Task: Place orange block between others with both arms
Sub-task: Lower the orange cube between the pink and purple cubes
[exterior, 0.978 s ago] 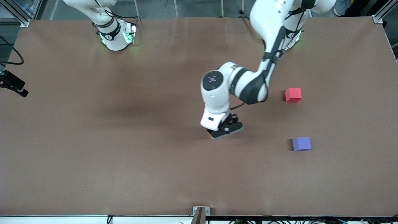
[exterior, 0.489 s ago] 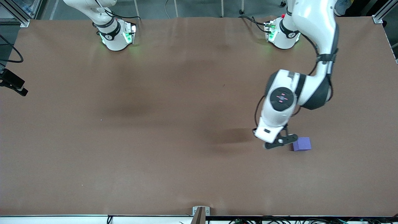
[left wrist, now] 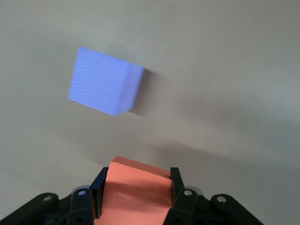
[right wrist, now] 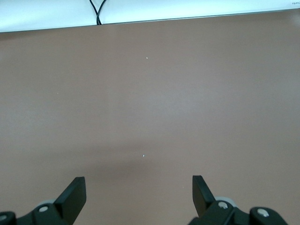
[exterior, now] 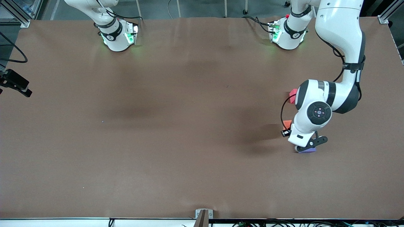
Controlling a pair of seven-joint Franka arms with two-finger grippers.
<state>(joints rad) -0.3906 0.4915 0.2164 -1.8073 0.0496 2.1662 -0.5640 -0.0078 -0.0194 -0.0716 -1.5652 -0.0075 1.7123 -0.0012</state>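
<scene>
My left gripper [left wrist: 137, 180] is shut on the orange block [left wrist: 136, 192], which fills the gap between both fingers. In the front view only a corner of the orange block [exterior: 286, 123] peeks out beside the left arm's wrist [exterior: 318, 112], over the table between the two other cubes. The purple-blue cube [left wrist: 105, 86] rests on the table close ahead of the held block, and the hand covers most of it [exterior: 308, 151]. Just an edge of the red-pink cube [exterior: 293, 95] shows. My right gripper [right wrist: 138, 187] hangs open over bare table.
The brown table [exterior: 157, 126] is bare apart from the cubes. The right arm's base [exterior: 116, 36] and the left arm's base [exterior: 287, 34] stand along the edge farthest from the front camera. My black right gripper [exterior: 14, 82] juts in at the right arm's end.
The left arm has swung from the middle of the table toward its own end, carrying the orange block. It now covers most of the red-pink and purple-blue cubes. The right arm is still.
</scene>
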